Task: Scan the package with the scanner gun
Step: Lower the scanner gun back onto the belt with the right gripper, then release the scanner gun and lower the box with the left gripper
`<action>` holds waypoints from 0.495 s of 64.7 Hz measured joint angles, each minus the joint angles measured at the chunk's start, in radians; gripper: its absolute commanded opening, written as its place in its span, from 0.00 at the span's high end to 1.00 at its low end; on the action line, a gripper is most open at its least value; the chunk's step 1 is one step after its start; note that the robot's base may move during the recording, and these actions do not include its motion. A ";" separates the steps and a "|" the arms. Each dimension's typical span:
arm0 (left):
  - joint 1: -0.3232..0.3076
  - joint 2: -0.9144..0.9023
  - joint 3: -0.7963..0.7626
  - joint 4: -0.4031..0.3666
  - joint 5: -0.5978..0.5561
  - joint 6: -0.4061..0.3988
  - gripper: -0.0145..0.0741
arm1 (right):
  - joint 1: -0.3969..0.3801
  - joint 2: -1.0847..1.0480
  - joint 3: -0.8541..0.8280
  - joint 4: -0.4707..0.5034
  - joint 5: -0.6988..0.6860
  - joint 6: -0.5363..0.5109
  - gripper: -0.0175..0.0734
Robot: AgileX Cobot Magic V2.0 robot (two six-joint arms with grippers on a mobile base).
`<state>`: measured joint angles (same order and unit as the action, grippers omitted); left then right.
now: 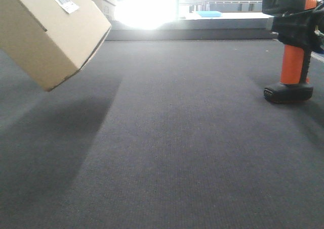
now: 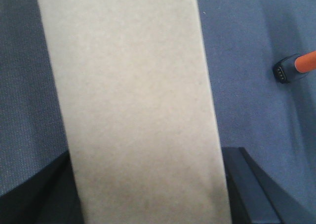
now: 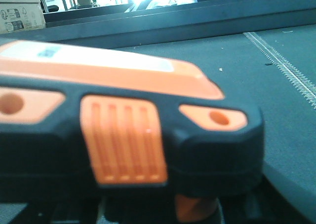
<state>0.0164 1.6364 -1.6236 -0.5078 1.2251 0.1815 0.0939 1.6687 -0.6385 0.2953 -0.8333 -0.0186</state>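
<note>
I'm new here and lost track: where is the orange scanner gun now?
In the front view the scanner gun is upright at the far right of the dark mat, well apart from the tilted package at upper left.

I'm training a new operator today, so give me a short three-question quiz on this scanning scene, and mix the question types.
1. True or false: the package lies flat on the grey mat.
2. The scanner gun's handle is: A blue, B orange, C green.
3. Fill in: the barcode label is on the package's ___ face.
Key: 1 false, it hangs tilted above the mat; 2 B; 3 upper.
</note>
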 measured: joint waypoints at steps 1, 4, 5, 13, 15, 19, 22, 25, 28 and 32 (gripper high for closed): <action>0.000 0.000 0.000 0.000 0.000 0.000 0.96 | 0.000 0.000 0.000 0.000 0.000 0.000 0.69; 0.000 0.000 0.000 0.000 0.000 0.000 0.96 | 0.000 0.000 0.000 0.000 0.000 0.000 0.58; 0.000 0.000 0.000 0.000 0.000 0.000 0.96 | 0.000 0.000 0.000 0.000 0.000 0.000 0.53; 0.000 0.000 0.000 0.000 0.000 0.000 0.96 | 0.000 0.000 0.000 0.000 0.002 0.002 0.27; 0.000 0.000 0.000 0.000 0.000 0.000 0.96 | 0.000 0.000 0.000 0.000 0.002 0.002 0.23; 0.000 0.000 0.000 0.000 0.000 0.000 0.96 | 0.000 0.000 0.000 0.000 0.010 0.002 0.18; 0.000 0.000 0.000 0.000 0.000 0.000 0.96 | 0.000 0.000 0.000 0.000 0.026 0.002 0.19; 0.000 0.000 0.000 0.000 0.000 0.000 0.96 | 0.000 0.000 0.000 0.000 0.041 0.002 0.19; 0.000 0.000 0.000 0.000 0.000 0.000 0.96 | 0.000 0.000 0.000 0.000 0.065 0.002 0.19; 0.000 0.000 0.000 0.000 0.000 0.000 0.96 | 0.000 0.000 0.000 0.000 0.093 0.002 0.19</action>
<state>0.0164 1.6364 -1.6236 -0.5078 1.2251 0.1815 0.0939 1.6687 -0.6385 0.2953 -0.7406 -0.0166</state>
